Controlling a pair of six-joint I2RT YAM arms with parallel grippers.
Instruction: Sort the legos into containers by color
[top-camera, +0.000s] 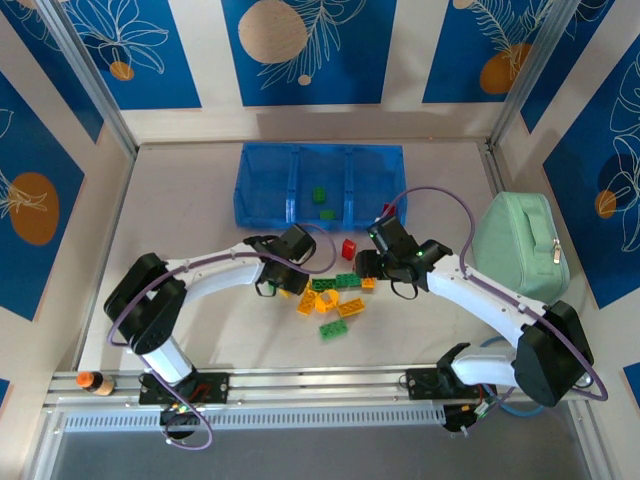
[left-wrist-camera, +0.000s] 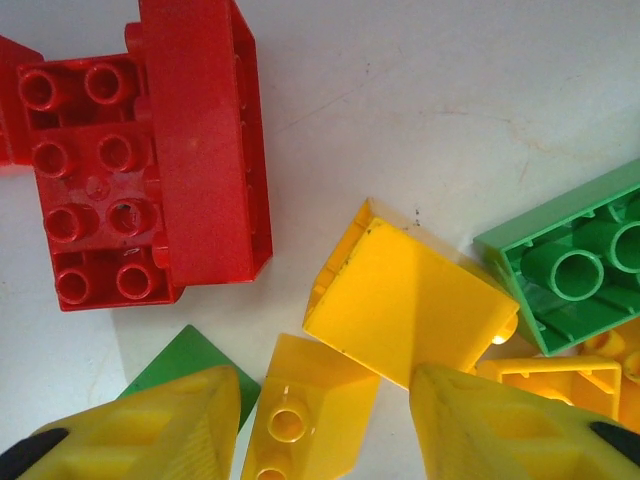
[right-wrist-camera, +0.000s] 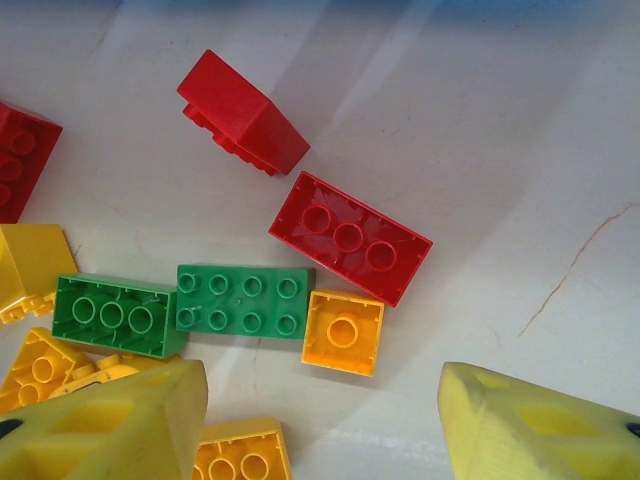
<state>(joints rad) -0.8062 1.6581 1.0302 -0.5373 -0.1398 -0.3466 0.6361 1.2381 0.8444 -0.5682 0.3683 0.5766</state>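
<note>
While both arms bend in over the loose legos (top-camera: 332, 297) heaped on the white table (top-camera: 190, 210), we see the blue bin (top-camera: 262, 190) lying beyond the heap toward the back wall, its three compartments side by side. Two green bricks (top-camera: 319, 194) lie in the middle compartment, and a spot of red shows at the near wall of the right one, though we cannot tell whether it is inside. A mint-green pouch (top-camera: 520, 245) sits at the right side of the table. From the left wrist we find the left gripper (left-wrist-camera: 330, 440) spread wide and low over the table. A small yellow brick (left-wrist-camera: 300, 420) lies between its yellow fingers (left-wrist-camera: 150, 430), gripped by neither. Just beyond it are a yellow sloped brick (left-wrist-camera: 405, 310), a big red block (left-wrist-camera: 200, 140) and, at the right edge, an upturned green brick (left-wrist-camera: 580, 265). From the right wrist we see the right gripper (right-wrist-camera: 325, 430) likewise parted, with an upturned yellow brick and bare table between its pads. Ahead of it a green eight-stud brick (right-wrist-camera: 245, 300) touches a small orange brick (right-wrist-camera: 343, 332). A red upturned brick (right-wrist-camera: 350, 235) lies just past that, and a red sloped brick (right-wrist-camera: 243, 112) lies farther off.
</note>
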